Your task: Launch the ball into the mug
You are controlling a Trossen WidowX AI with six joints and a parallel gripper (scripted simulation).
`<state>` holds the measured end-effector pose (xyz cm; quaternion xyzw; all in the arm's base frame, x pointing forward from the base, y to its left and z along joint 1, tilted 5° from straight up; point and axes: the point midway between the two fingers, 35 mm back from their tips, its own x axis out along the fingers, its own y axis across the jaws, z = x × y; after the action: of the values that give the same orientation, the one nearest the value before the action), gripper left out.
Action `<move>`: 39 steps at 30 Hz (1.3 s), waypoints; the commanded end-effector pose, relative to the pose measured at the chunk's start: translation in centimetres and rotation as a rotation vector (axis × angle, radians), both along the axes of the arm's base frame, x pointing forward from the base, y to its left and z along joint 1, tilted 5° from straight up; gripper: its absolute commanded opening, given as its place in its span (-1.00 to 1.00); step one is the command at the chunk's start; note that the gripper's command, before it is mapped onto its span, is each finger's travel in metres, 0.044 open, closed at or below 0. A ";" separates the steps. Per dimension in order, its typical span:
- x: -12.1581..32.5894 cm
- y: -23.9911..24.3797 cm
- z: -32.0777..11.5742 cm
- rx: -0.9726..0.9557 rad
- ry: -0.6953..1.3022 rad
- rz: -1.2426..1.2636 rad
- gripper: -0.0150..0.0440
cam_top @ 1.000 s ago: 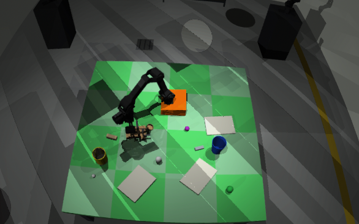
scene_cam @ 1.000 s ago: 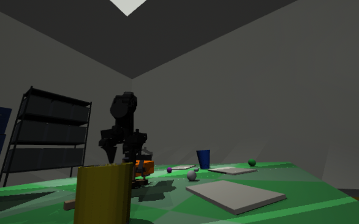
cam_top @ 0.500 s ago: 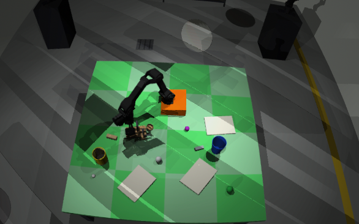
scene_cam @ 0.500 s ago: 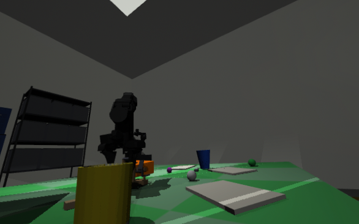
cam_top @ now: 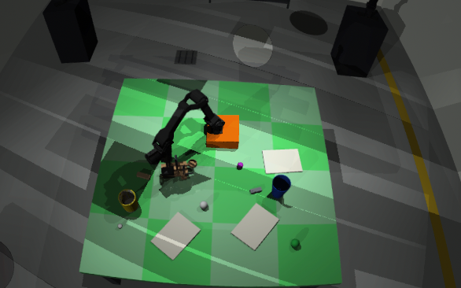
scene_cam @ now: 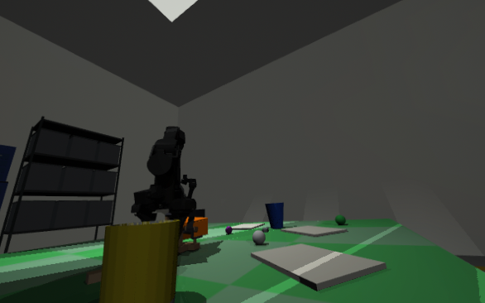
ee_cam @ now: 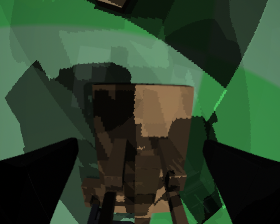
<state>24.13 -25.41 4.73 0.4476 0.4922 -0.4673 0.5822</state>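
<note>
The brown catapult [cam_top: 180, 171] [scene_cam: 190, 247] [ee_cam: 163, 107] stands on the table, its round cup [cam_top: 192, 164] towards the orange block. Whether the cup holds a ball cannot be told. My gripper [ee_cam: 141, 147] is open and empty, its fingers apart on either side of the catapult in the wrist view; in the top view it is low over the catapult's mug-side end. The yellow mug [cam_top: 129, 204] [scene_cam: 139, 265] stands upright at the left. A grey-white ball [cam_top: 204, 205] [scene_cam: 258, 237], a purple ball [cam_top: 240, 165] [scene_cam: 228, 230], a green ball [cam_top: 295, 243] [scene_cam: 340, 219] and a tiny pale ball [cam_top: 119, 226] lie on the table.
A brown block [cam_top: 143, 175] [scene_cam: 93, 276] lies between catapult and mug. An orange block [cam_top: 230, 131] [scene_cam: 200, 227] is by the arm base. A blue cup [cam_top: 278, 191] [scene_cam: 276, 215], a small grey piece [cam_top: 256, 190] and three pale flat plates stand or lie on the table.
</note>
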 end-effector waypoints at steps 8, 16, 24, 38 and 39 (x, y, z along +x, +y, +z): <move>-0.1 0.2 -1.3 0.011 0.005 0.006 1.00; 0.0 0.0 -1.0 0.003 0.003 0.000 0.29; 0.0 0.0 -1.0 0.003 0.003 0.000 -0.09; -0.4 0.5 3.9 -0.004 0.016 0.115 -0.49; -0.4 0.5 3.9 -0.006 0.019 0.149 -0.49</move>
<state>23.67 -24.91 8.41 0.4245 0.5139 -0.4472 0.5965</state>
